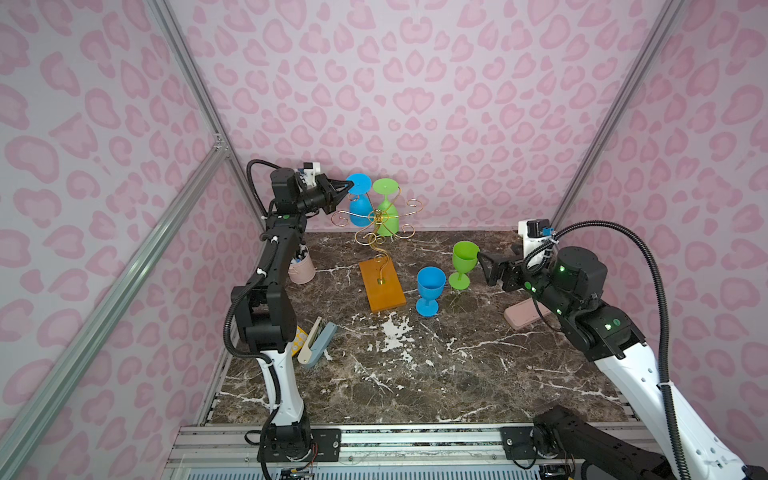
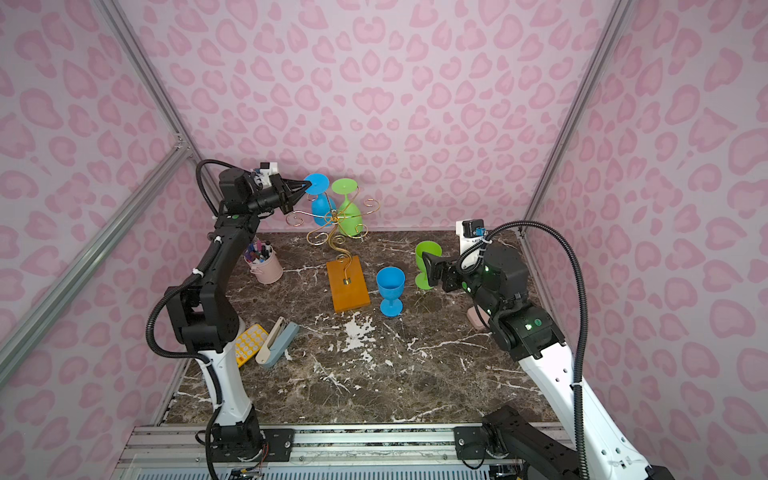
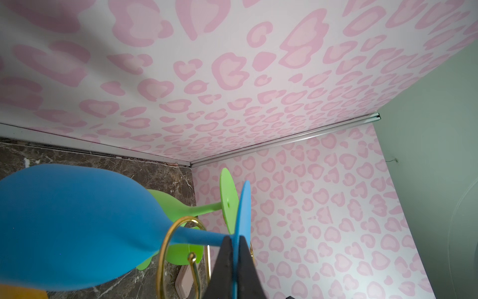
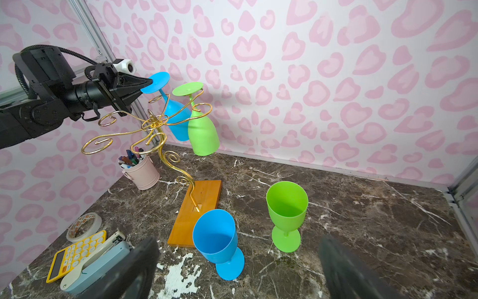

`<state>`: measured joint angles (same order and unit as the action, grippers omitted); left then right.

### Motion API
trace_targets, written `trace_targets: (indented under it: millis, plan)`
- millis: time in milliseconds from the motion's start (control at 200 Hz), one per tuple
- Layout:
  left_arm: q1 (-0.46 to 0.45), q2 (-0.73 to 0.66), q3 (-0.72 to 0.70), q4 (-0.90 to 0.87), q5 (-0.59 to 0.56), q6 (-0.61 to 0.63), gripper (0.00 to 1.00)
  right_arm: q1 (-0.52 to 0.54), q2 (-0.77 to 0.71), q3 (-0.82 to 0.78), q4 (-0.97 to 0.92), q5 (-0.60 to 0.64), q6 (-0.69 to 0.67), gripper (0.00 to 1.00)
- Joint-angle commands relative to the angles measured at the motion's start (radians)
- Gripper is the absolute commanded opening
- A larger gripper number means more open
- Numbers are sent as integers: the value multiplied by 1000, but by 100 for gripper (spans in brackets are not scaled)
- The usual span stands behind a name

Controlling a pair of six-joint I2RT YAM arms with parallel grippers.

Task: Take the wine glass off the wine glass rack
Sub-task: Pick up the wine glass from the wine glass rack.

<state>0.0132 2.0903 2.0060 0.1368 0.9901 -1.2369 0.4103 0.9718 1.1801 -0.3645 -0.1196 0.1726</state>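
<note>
Marble table: wine glass rack stands mid-back on its wooden base. 2 glasses are upright on the table: standing blue glass next to the base, standing green glass further right. 2 more hang upside down on the rack's far arms: hanging blue wine glass and hanging green glass. Their bowls are close together, can't tell if they touch. Left gripper is up at rack height, jaws pressed onto the rim of the blue foot disc; left wrist view shows the disc edge sandwiched between the 2 fingers. Right gripper is spread wide, holding nothing, just beside the standing green glass. The blue stem sits inside the gold scroll loop, so that glass is on the rack. My read: grasp made, extraction not yet done. Next move likely needs a pull along the arm toward its open end, foot kept level so the stem clears the wire. Go slow: a thin edge pinch can slip, and the green neighbour could get knocked.
</note>
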Motion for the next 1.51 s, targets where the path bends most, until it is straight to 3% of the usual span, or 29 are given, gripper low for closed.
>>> trace_targets:
  millis: [0,535,890,1500]
  plan:
    - [-5,-5,11,47,37,3,4,-1,-1,-9,19,8,9,98]
    - [-4,-80,-89,43,68,45,4,-1,-5,-14,21,6,9,98]
    - [36,-193,-238,46,58,82,4,-1,-16,-22,19,11,8,98]
    - [93,-282,-342,77,64,94,4,-1,-19,-22,15,3,16,98]
